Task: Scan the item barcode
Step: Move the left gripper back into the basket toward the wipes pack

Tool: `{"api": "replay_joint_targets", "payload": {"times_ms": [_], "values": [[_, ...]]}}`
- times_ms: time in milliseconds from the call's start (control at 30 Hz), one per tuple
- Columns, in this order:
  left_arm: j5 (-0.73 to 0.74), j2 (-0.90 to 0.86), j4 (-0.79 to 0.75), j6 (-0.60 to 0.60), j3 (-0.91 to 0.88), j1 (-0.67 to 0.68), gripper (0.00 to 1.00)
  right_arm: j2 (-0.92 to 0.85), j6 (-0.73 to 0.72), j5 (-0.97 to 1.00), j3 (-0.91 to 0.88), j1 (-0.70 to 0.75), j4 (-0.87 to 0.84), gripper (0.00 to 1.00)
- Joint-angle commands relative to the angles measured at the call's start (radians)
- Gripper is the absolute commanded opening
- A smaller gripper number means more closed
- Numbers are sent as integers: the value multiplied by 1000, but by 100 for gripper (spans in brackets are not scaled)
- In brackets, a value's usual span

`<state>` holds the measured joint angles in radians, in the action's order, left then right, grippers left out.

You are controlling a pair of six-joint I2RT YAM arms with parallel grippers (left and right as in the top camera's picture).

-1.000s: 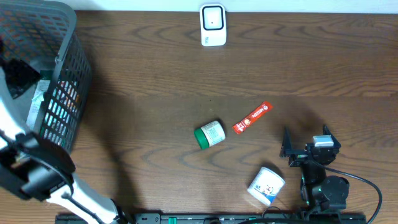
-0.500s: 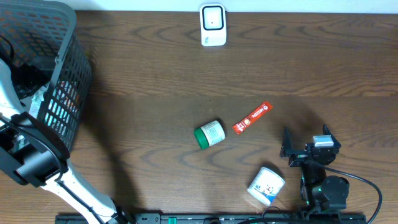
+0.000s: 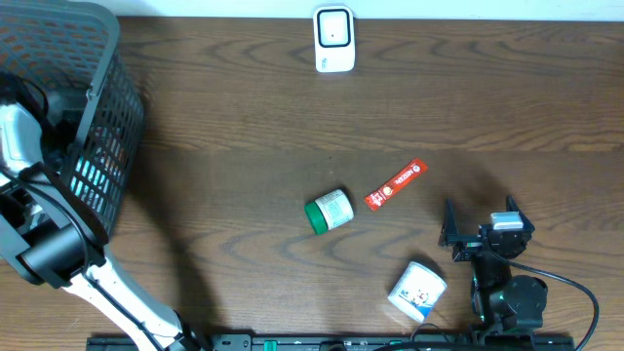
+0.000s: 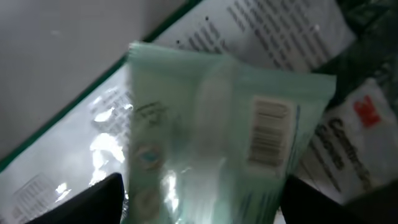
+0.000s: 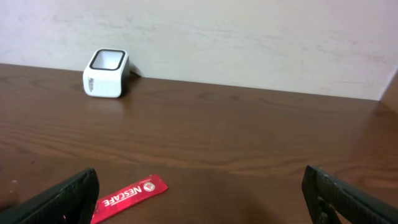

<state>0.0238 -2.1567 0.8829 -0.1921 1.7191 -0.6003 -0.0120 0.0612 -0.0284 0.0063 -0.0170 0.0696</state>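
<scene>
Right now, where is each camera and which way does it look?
Overhead: above the table, looking straight down; shows the left arm going into the basket and the right gripper.
Left wrist: down in the basket, facing a pale green packet; its dark fingers show at the bottom corners.
Right wrist: low over the table, facing the white scanner and wall; fingers at the bottom corners.
Shared: overhead and right wrist both see the scanner and the red stick.

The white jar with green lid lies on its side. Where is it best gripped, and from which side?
Probably the body of the white jar with green lid, from above, fingers closing across its round sides: lying down, it offers no flat top and could roll.
</scene>
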Motion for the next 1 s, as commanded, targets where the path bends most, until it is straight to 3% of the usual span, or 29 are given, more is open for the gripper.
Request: {"api": "replay_joint_targets", "payload": {"times_ms": [0,133,167,433,700,967], "values": [[-5,-11,-41,19,-55,-4,72,5,-11,5,-1,-3,3,99],[-5,-5,-59,19,-64,-4,42,5,-12,5,-1,-3,3,99],[-5,2,-58,19,-56,-5,39,5,-12,5,-1,-3,3,99],[-7,172,-78,19,-20,-5,38,5,-11,5,-1,-3,3,99],[-8,481,-169,10,-20,6,38,5,-11,5,-1,-3,3,99],[39,763,-97,-5,-20,179,38,5,-12,5,-1,-3,3,99]]}}
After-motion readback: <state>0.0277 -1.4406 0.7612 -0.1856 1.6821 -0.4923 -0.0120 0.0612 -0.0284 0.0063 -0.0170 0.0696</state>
